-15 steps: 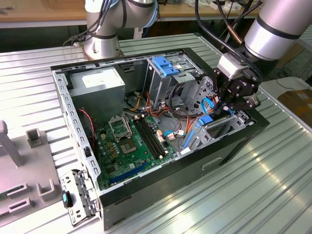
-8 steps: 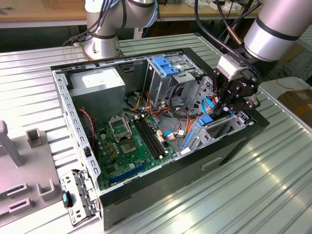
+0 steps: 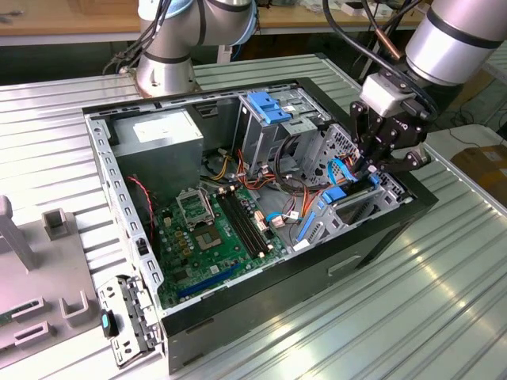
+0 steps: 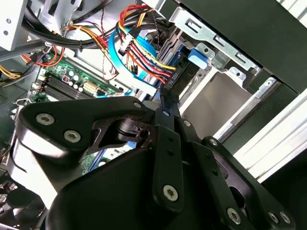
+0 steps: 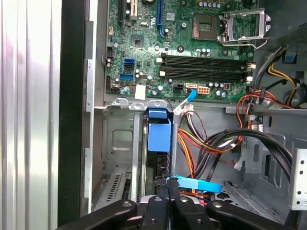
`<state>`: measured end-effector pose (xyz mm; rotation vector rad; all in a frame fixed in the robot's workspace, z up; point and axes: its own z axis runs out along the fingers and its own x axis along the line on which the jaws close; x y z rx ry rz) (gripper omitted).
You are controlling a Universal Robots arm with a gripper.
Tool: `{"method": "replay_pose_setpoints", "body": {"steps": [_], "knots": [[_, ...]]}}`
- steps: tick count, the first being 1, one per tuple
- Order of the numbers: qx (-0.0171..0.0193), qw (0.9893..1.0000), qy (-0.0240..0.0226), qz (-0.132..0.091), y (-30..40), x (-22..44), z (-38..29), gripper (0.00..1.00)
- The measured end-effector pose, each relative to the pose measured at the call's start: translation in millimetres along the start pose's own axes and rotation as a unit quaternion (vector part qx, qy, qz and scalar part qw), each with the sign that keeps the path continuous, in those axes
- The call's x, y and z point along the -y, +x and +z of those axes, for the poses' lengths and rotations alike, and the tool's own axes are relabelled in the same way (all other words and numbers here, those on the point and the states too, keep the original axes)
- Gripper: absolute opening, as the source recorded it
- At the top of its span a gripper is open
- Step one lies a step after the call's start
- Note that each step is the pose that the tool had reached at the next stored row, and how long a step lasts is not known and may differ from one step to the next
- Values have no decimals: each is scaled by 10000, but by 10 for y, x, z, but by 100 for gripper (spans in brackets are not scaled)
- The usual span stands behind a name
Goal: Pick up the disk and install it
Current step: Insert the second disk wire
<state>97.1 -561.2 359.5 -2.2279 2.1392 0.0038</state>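
From the exterior view's left, a grey plastic fixture [image 3: 47, 261] with slotted blocks sits on the ribbed metal tabletop [image 3: 412, 301], and just beside it lies the open black computer case [image 3: 261, 222], its side off. Inside, a grey power-supply box [image 3: 162, 138] fills the far-left corner of the case, with the flat green motherboard [image 3: 222, 233] below it carrying long black memory slots and a square socket. Further right a blue plastic bracket [image 3: 269, 107] tops the perforated metal drive cage [image 3: 277, 131] at the far edge of the case. Bundles of red, yellow and orange wires [image 5: 201, 143] and a flat blue ribbon cable [image 4: 120, 57] crowd the space between the board and the bay, right alongside my fingers. My gripper [image 3: 371, 168], black and angular, reaches down at the right end of the case. My fingers [image 5: 163, 201] are drawn in close together and pinch the upper edge of the disk [image 5: 157, 163], a thin dark slab that stands on edge in the sheet-metal bay [image 5: 120, 143] by the case's near-right corner; its blue plastic rail tab [image 5: 159, 134] points toward the motherboard.
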Motion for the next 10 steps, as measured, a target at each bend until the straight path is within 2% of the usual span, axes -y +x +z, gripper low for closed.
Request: {"method": "replay_pose_setpoints", "body": {"steps": [1, 10], "knots": [[0, 10000, 0, 0, 0, 0, 0, 11], [1, 10000, 0, 0, 0, 0, 0, 11]]}}
